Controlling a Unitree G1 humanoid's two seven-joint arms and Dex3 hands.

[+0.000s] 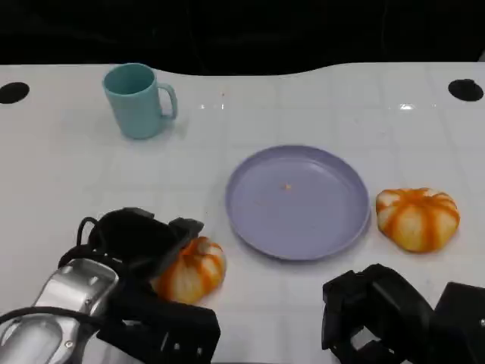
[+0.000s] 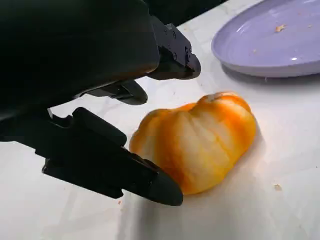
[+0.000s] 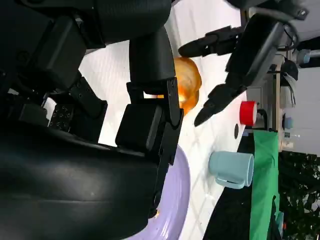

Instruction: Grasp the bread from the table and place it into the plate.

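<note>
I see my left hand [image 1: 144, 246] near the table's [image 1: 68, 167] front edge, fingers spread around the bread [image 1: 191, 269] without closing on it. In the left wrist view one finger [image 2: 125, 175] lies just beside the loaf and another [image 2: 172, 55] hangs above it; the bread sits on the table, just off the purple plate's [image 1: 250, 220] near-left rim. My right hand [image 1: 379, 315] rests low at the front right, holding nothing, fingers nearly closed. A second orange bun [image 1: 418, 218] lies against the plate's right side. A teal mug [image 1: 136, 100] stands toward the back left.
</note>
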